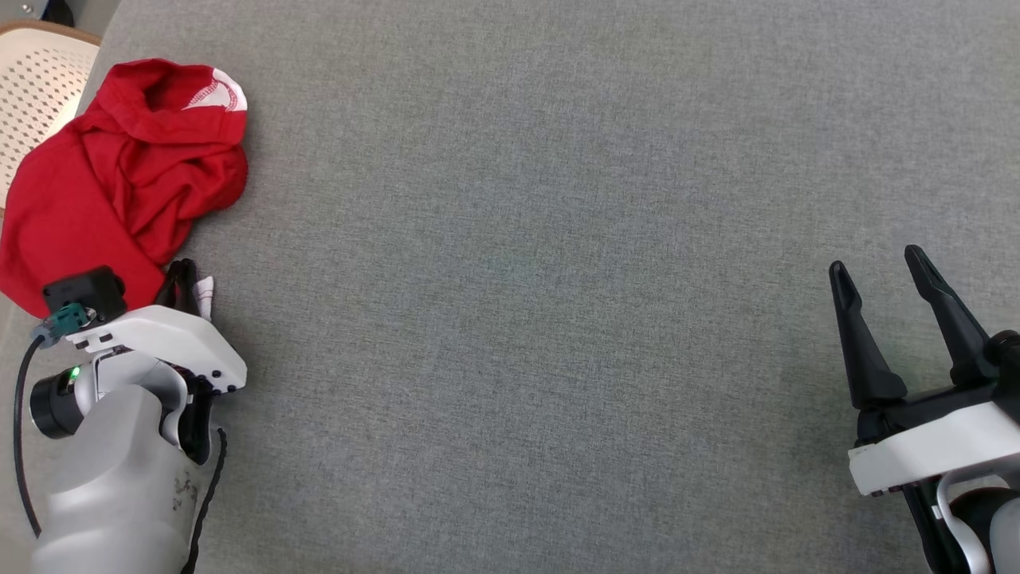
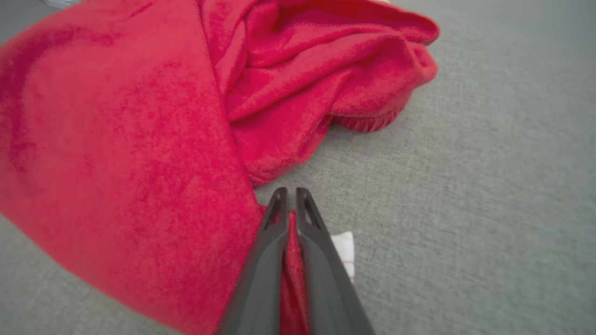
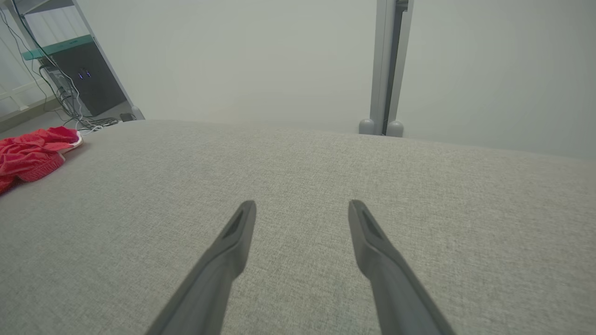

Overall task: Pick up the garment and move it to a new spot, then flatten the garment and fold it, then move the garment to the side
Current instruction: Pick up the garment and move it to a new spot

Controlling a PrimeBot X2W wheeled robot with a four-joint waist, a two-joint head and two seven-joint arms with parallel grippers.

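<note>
Two left fingers (image 2: 272,228) pinch garment (image 2: 116,153) beside white trim (image 2: 343,251).

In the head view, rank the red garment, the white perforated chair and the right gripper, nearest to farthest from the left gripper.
1. red garment: far left, pinched by the left gripper, fingers shut.
2. white perforated chair: upper left corner, beyond the garment.
3. right gripper: lower right, open, far across the grey surface.

Garment (image 1: 119,175) on surface (image 1: 558,239) far left, left claw (image 1: 185,271) at its near edge, right claw (image 1: 875,259) far right
</note>
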